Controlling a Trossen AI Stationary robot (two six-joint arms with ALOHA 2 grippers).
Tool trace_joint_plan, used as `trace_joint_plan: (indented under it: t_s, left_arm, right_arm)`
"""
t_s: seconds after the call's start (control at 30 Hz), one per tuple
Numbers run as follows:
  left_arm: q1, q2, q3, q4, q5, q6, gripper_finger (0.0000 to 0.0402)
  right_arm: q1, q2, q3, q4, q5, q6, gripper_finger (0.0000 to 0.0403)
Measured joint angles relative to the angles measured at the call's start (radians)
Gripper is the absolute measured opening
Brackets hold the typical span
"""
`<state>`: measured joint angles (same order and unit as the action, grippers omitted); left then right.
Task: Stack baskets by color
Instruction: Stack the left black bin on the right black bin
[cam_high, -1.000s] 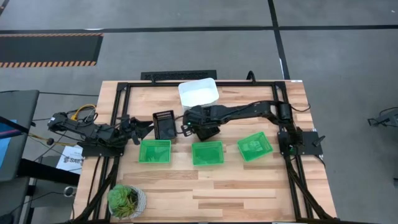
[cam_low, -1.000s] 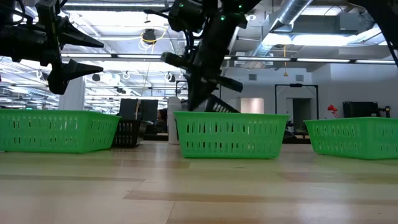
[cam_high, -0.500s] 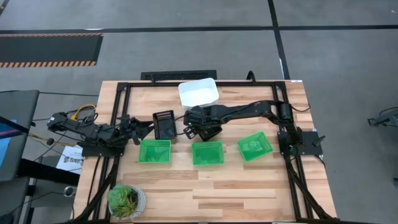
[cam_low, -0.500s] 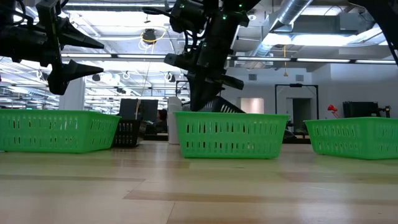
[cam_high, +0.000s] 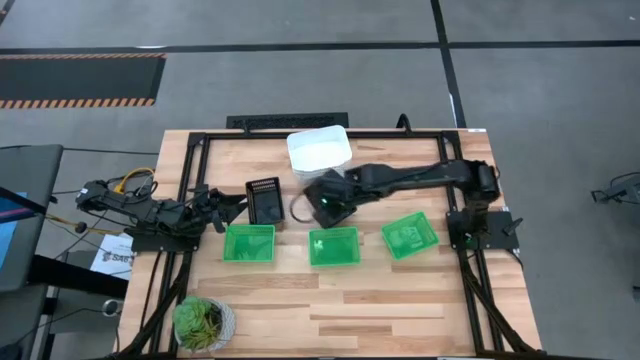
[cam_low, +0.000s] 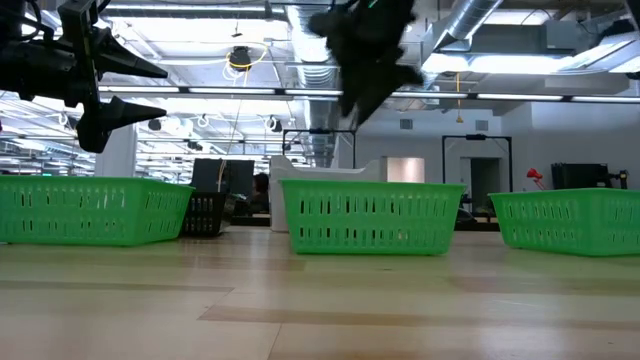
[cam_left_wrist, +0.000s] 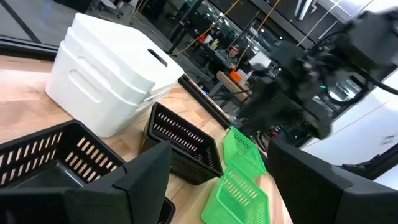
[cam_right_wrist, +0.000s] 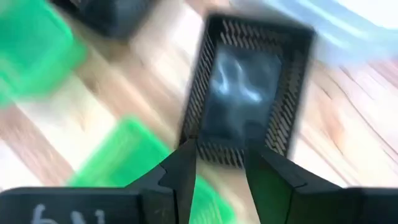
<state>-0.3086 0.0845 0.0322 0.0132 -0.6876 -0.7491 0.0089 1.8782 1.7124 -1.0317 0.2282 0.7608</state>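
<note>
A light wooden table (cam_high: 330, 310) fills the middle of the high view. Across its centre runs a row of three green baskets (cam_high: 333, 246). Above them, left of centre, stands a black basket (cam_high: 264, 200), with another black basket (cam_right_wrist: 249, 93) under the right arm. A white basket (cam_high: 319, 150) sits at the top edge. A potted plant (cam_high: 203, 322) occupies the lower left corner.

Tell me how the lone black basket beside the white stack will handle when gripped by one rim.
The black basket is probably light: its thin plastic walls are mostly slots. Gripped by one rim it will likely hang tilted, being wide and shallow. Pushed, it should slide on the smooth wooden table rather than tip.
</note>
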Motion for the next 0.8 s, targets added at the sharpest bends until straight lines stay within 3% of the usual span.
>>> trace_joint_plan:
  t_s: [0.27,0.4,0.5,0.67,0.8]
  left_arm:
    - [0.0,0.0,0.0,0.0,0.0,0.001,0.0256]
    - [0.0,0.0,0.0,0.0,0.0,0.003,0.0256]
    - [0.0,0.0,0.0,0.0,-0.001,0.003,0.0256]
    - [0.0,0.0,0.0,0.0,-0.003,0.003,0.0256]
    - [0.0,0.0,0.0,0.0,-0.003,0.003,0.0256]
  right_arm:
    - [0.189,-0.066,-0.001,-0.344,0.137,0.246,0.0154]
    - [0.268,-0.066,-0.001,-0.359,0.213,0.336,0.0159]
    - [0.277,-0.053,0.0,-0.221,0.246,0.331,0.0162]
    - [0.239,-0.001,-0.001,0.106,0.248,0.143,0.016]
    - [0.172,0.083,-0.002,0.37,0.18,-0.006,0.0157]
